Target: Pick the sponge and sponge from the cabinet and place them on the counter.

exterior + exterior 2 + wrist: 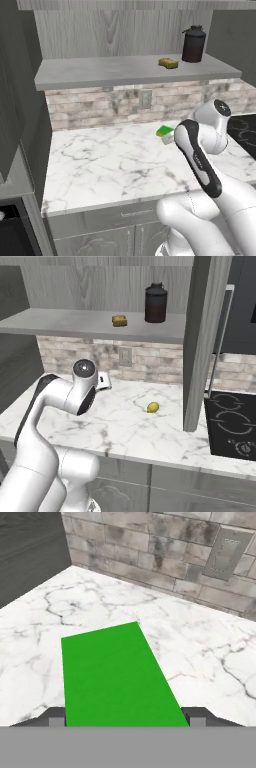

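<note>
The gripper (120,721) is hanging low over the white marble counter (100,160), its jaws standing wide with the flat green sponge (117,677) lying between the two fingertips (56,718); whether the pads are pressing on the sponge or just flanking it is not clear. From the left base view the green sponge is showing just past the arm's wrist, near the brick back wall (100,102). The yellow-brown sponge (168,63) is sitting on the pale cabinet shelf (90,75), just beside the dark canister (193,44), and a small yellow-green lemon (153,407) is lying on the counter.
</note>
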Robot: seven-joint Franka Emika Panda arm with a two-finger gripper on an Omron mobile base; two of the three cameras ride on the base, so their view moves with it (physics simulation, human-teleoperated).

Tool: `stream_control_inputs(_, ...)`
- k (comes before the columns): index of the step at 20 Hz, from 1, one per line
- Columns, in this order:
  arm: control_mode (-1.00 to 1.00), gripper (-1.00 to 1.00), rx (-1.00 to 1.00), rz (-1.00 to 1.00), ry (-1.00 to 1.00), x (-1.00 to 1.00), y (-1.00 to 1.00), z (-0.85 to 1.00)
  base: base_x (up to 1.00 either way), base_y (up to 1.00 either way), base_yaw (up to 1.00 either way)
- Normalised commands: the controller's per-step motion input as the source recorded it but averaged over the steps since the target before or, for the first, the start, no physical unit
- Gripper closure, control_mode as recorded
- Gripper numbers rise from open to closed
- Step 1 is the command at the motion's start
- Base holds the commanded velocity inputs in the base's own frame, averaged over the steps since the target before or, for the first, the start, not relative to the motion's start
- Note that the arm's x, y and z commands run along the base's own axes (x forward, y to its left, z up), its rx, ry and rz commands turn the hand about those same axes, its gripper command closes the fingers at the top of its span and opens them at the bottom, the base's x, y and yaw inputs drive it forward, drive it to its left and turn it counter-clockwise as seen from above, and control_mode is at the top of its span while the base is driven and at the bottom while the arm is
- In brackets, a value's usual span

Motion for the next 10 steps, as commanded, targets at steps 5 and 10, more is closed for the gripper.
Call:
stream_control_inputs(5,-1.00,1.00,-0.04,0.05,0.01,0.30,0.18,-0.49,0.00,0.00,0.00)
stream_control_inputs(10,-1.00,1.00,-0.03,0.03,0.03,0.42,0.13,-0.43,0.00,0.00,0.00)
